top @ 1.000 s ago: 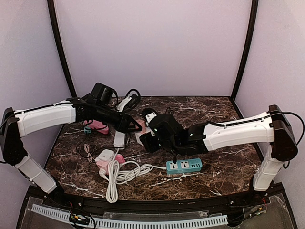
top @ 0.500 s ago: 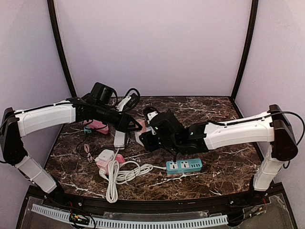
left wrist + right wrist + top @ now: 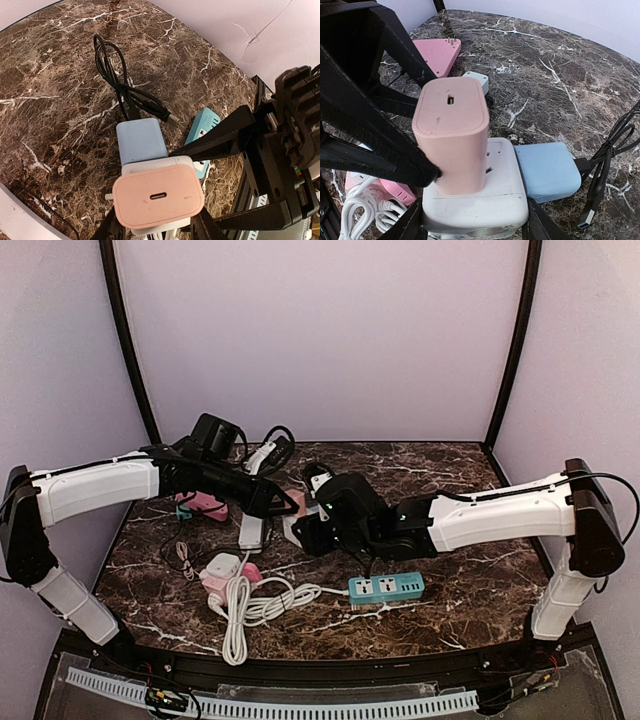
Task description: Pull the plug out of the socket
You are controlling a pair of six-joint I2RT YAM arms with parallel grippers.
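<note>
**Gripping the Plug Over Dark Marble**

The left gripper (image 3: 283, 506) pinches the pink plug (image 3: 451, 140), which sits upright in the top of the white socket cube (image 3: 480, 200). The right gripper (image 3: 303, 530) clamps that cube by its sides. They meet near the middle of a dark brown marble table (image 3: 470, 470) veined in white. Pale lilac walls (image 3: 320, 340) enclose it, with black poles (image 3: 125, 340) at the back corners.

White socket cube (image 3: 492, 192) — underside below the frame's lower edge; black cable (image 3: 609, 147) — off the right edge.
</note>
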